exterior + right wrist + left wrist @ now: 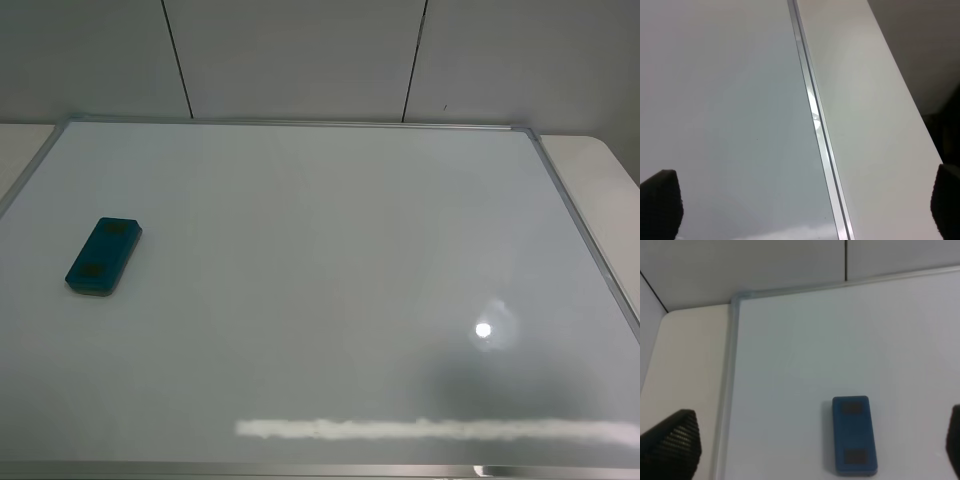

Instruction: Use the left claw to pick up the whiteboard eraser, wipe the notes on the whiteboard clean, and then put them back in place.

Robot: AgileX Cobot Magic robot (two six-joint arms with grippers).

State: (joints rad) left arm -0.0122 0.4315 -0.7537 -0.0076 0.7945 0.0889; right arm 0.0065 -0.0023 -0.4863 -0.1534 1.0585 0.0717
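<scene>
The whiteboard, glossy white in a thin silver frame, fills most of the exterior high view. The teal-blue whiteboard eraser lies flat on its left part, with two darker marks on top. No red notes show on the board in any view. Neither arm shows in the exterior high view. In the left wrist view my left claw is open and empty, fingertips wide apart, with the eraser lying on the board between them. My right gripper is open and empty over the board's right frame edge.
A cream table top shows beside the board on the left and on the right. Grey wall panels stand behind the far edge. A light spot and a bright strip reflect on the board's near right.
</scene>
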